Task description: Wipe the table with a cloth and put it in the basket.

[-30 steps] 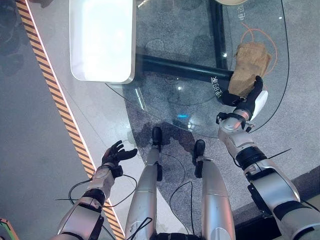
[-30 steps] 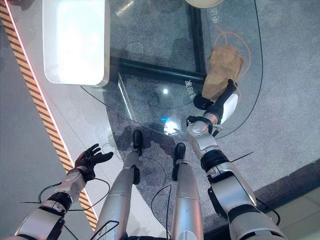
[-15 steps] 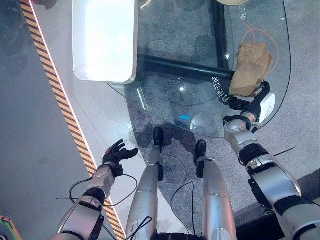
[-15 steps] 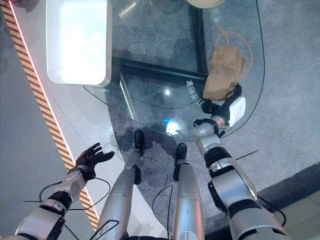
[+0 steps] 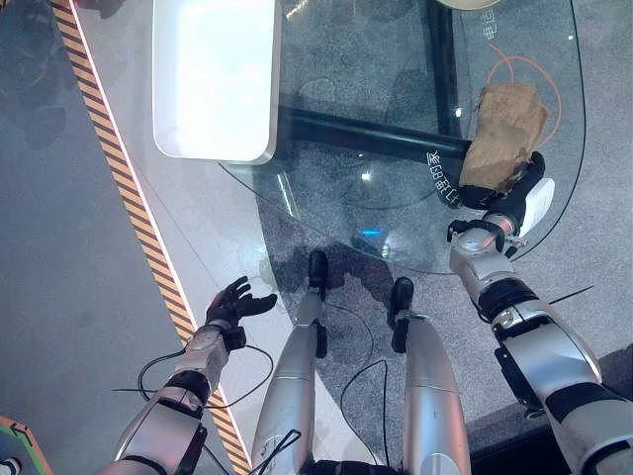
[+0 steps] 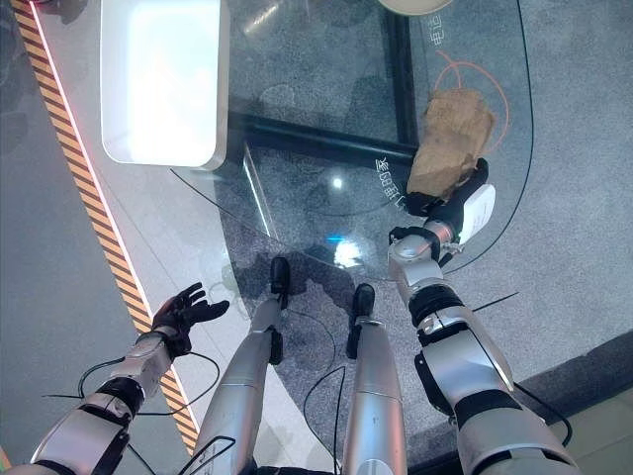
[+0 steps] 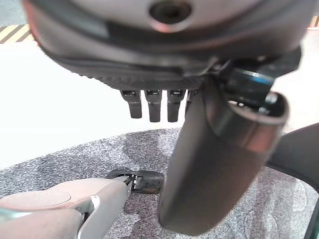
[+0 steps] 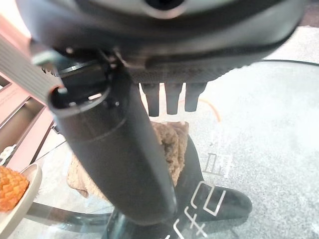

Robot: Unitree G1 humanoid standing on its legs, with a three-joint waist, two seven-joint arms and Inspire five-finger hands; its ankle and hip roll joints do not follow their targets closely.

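Cloth (image 5: 503,135): brown, crumpled, lying on the glass bench (image 5: 336,168) near its right-hand rim, over an orange loop that shows through or on the glass. It is bunched into a long pad rather than spread flat, which suits wiping: a thick wad gives the hand something to bear on.

Right hand (image 5: 516,187): at the end of the cloth nearest the robot, touching it. Right wrist view shows the fingers (image 8: 167,97) straight and extended above the cloth, thumb standing out, nothing curled round the fabric. Reading: the hand is open and laid at the cloth's near edge so as to close on it and grasp it.

Left hand (image 5: 235,302): well apart from the cloth, low beside the robot over the floor near the striped floor line (image 5: 119,178). Fingers loosely spread, holding nothing. Idle; likely kept clear so it does not foul the right arm.

White tray-like object (image 5: 213,79): on the bench, well apart from the cloth, on the far-left side of it.

A rounded pale rim (image 6: 420,5) shows beyond the cloth at the far edge; cannot tell whether it is the basket.

Judgement: the right hand is about to grasp the cloth.
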